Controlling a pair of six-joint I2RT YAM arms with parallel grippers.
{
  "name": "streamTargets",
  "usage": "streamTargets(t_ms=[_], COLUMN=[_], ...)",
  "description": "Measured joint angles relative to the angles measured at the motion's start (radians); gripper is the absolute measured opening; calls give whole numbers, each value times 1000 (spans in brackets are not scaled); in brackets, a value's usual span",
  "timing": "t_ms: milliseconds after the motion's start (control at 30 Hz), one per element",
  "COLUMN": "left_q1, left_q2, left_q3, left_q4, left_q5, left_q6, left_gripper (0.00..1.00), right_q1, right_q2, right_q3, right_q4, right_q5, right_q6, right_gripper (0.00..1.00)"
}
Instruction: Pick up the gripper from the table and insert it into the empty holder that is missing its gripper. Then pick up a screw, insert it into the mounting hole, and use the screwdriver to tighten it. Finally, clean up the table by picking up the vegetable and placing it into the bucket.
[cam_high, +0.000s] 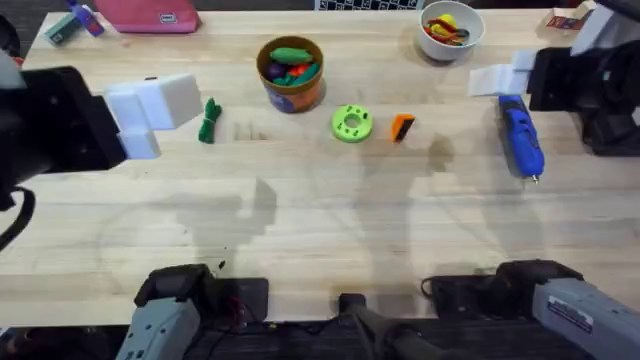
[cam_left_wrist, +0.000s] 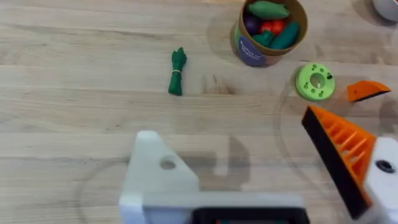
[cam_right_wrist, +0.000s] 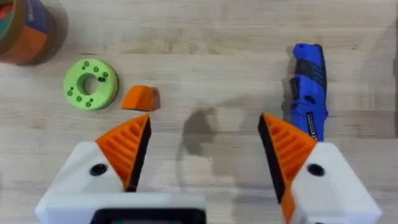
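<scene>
The small orange gripper pad (cam_high: 402, 126) (cam_left_wrist: 367, 90) (cam_right_wrist: 138, 98) lies on the table beside a green disc with holes (cam_high: 351, 123). My left gripper (cam_left_wrist: 230, 134) (cam_high: 155, 108) hovers open over the table's left side. One of its fingers is the bare white empty holder (cam_left_wrist: 158, 171); the other carries an orange ribbed pad. The dark green vegetable (cam_high: 208, 120) (cam_left_wrist: 177, 71) lies just right of it. The orange-brown bucket (cam_high: 290, 72) (cam_left_wrist: 270, 28) holds toy produce. My right gripper (cam_right_wrist: 205, 124) (cam_high: 503, 78) is open and empty near the blue screwdriver (cam_high: 521, 135) (cam_right_wrist: 308, 90).
A white bowl (cam_high: 451, 28) with red and yellow bits stands at the back right. A pink pouch (cam_high: 150, 12) lies at the back left. Bare wood stretches across the table's middle and front, down to the arm bases.
</scene>
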Motion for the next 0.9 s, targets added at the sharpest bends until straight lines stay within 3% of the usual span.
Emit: streamTargets(t_ms=[233,433,667,900], left_q1=[0,-4,-89,-142], left_q2=[0,-26,-258,-483], left_q3=[-96,-338,-671,-881], left_q4=[83,444,813,975], left_q5=[1,31,100,239], left_q6=[62,83,90,91], left_gripper=[985,986,986,985], right_q1=[0,0,0,0], right_q2=[0,0,0,0], right_q3=[0,0,0,0], right_q4=[0,0,0,0], right_q5=[0,0,0,0], right_q6=[0,0,0,0], right_gripper=[994,994,994,994])
